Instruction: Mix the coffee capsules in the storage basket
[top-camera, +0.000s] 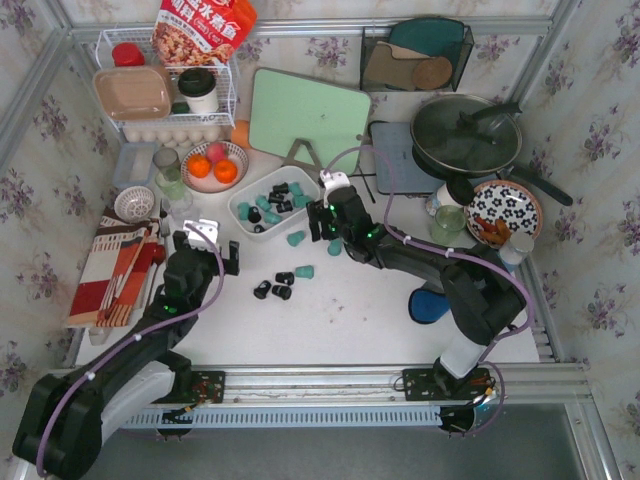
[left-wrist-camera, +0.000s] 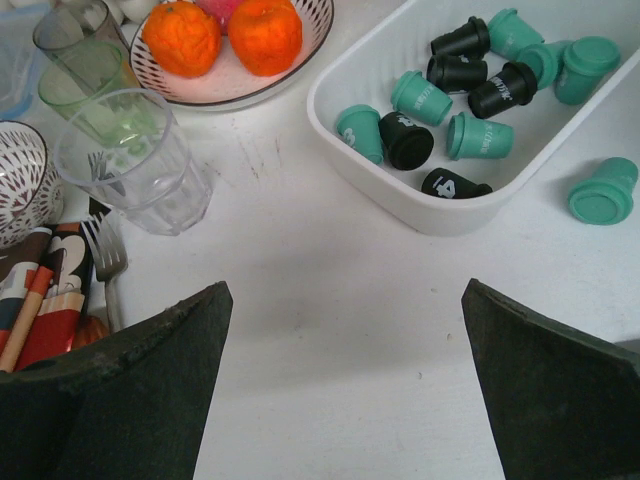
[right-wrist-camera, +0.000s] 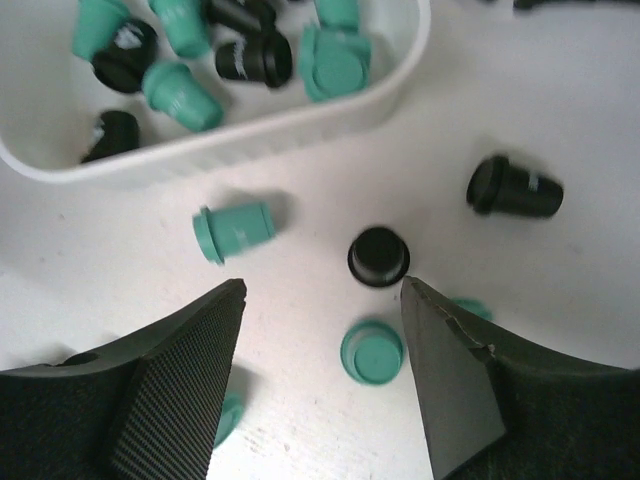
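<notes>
- Oranges (left-wrist-camera: 182, 38) show in left wrist view, not right's.
- My left tool (left-wrist-camera: 340, 300), right tool (right-wrist-camera: 322, 300): both wide, empty.
- White desk (top-camera: 350, 310), floral wallpaper (top-camera: 600, 130).

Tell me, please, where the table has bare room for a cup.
The widest bare patch of the table lies between the loose capsules and the near edge. A smaller one lies between the left end effector and the storage basket. The left side, with glasses and striped cloth, is crowded.
</notes>
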